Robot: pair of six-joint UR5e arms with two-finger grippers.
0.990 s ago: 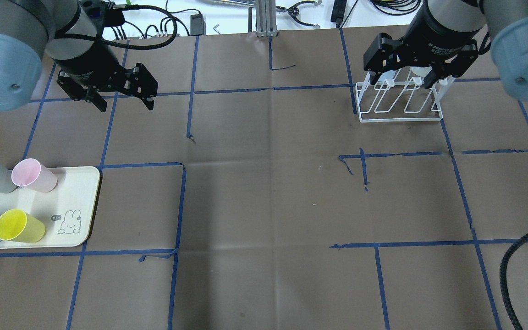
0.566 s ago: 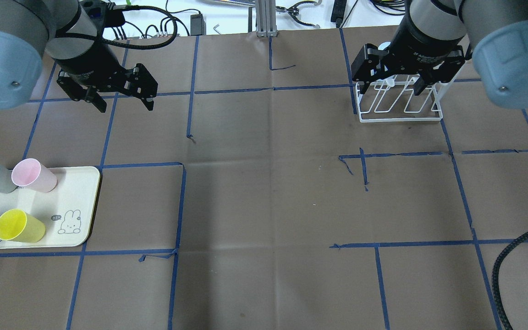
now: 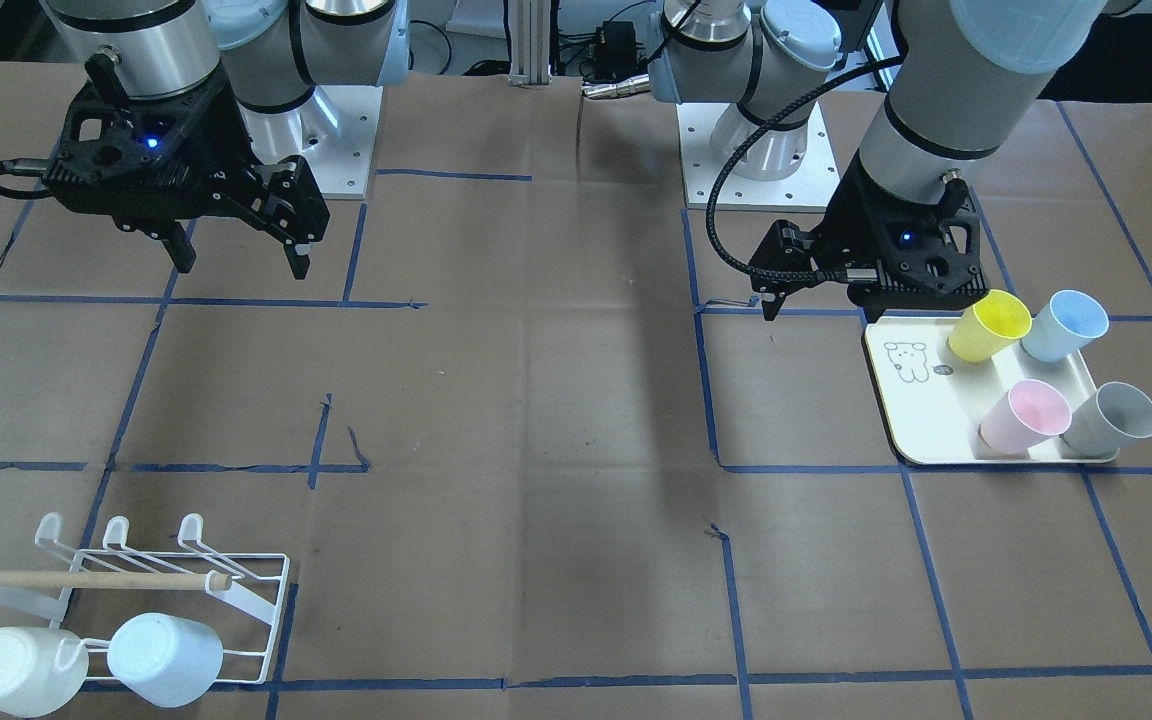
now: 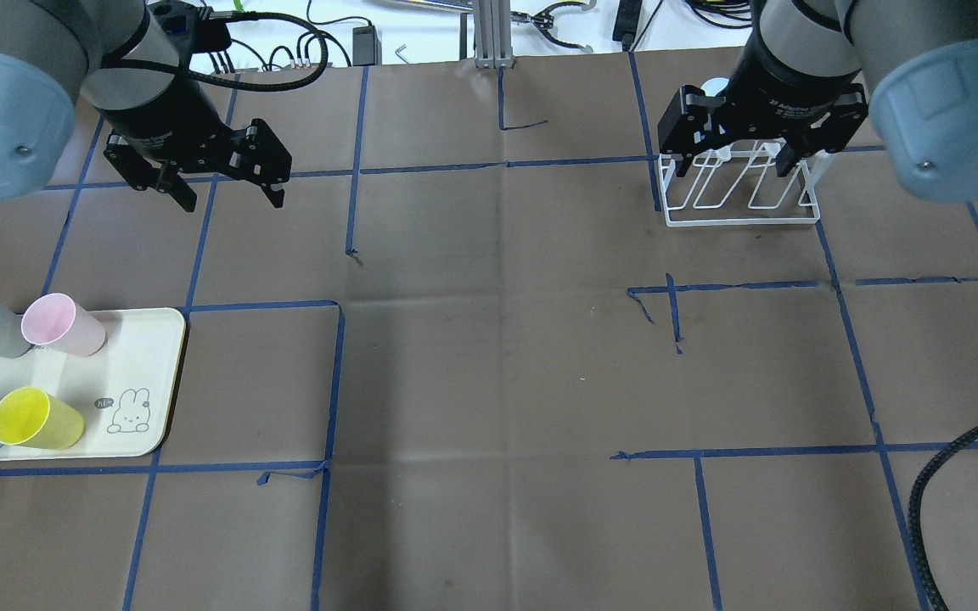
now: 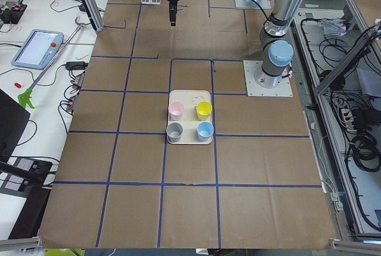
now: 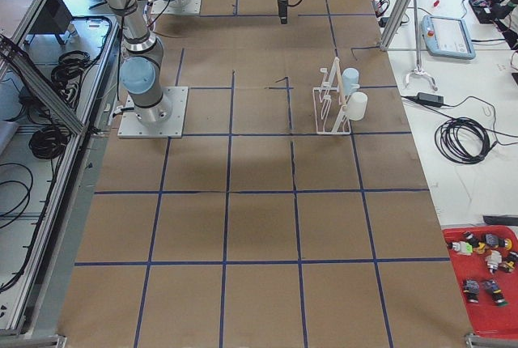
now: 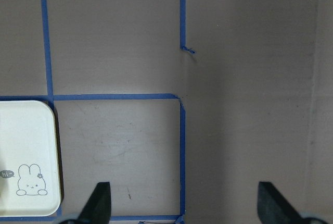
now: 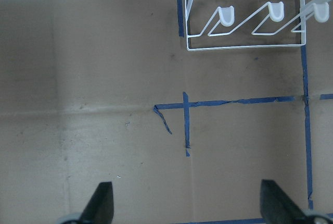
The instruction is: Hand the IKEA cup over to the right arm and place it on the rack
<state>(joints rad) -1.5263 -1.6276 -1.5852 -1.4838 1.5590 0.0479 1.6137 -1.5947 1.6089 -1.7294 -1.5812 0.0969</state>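
Two cups [image 3: 164, 660] (both pale) on rack [image 3: 86, 578]

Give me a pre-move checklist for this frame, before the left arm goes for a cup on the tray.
1. The left end effector is open and empty: ok.
2. The right end effector is open and empty, ready to receive: ok.
3. Cups are there to pick on the tray: ok. The yellow cup, blue cup, pink cup and grey cup stand on it.
4. The left end effector is lined up over a cup: not ok. It hangs over bare table beside the tray.
5. The rack has free room: ok. The white cup and pale blue cup fill one row; the three prongs of the other row are bare.
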